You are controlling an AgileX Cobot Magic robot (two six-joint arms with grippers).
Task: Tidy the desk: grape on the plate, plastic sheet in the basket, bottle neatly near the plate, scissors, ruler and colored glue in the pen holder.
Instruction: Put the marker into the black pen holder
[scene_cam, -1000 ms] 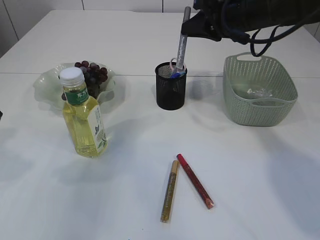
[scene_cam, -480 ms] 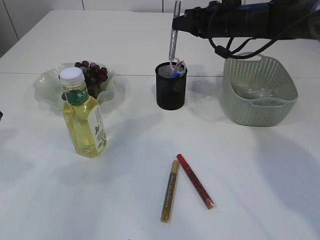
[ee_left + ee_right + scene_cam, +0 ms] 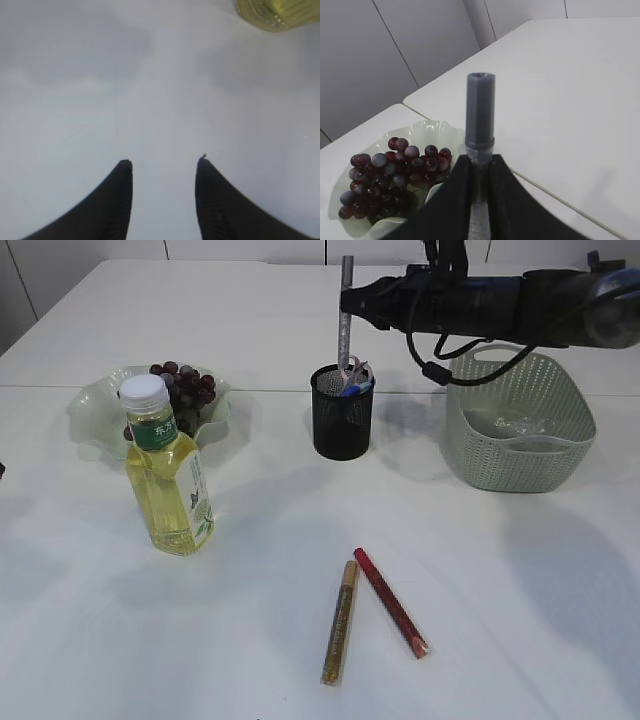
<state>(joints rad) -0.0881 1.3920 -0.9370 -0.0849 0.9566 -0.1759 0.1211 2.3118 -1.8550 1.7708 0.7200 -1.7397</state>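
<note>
Now your right gripper (image 3: pixel 479 172) pinches the silver glue stick (image 3: pixel 345 310) upright over the pen holder (image 3: pixel 341 412); lower it in, then let go.

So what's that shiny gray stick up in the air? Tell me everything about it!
It is the silver glitter glue stick, thin and straight, with a sparkly gray body and a plain darker gray end on top. It stands nearly upright above the black mesh pen holder; whether its lower tip is already inside the cup is unclear. The right gripper pinches it just below the dark end. In the right wrist view, that end sticks up between the gripper's black fingers.
</note>
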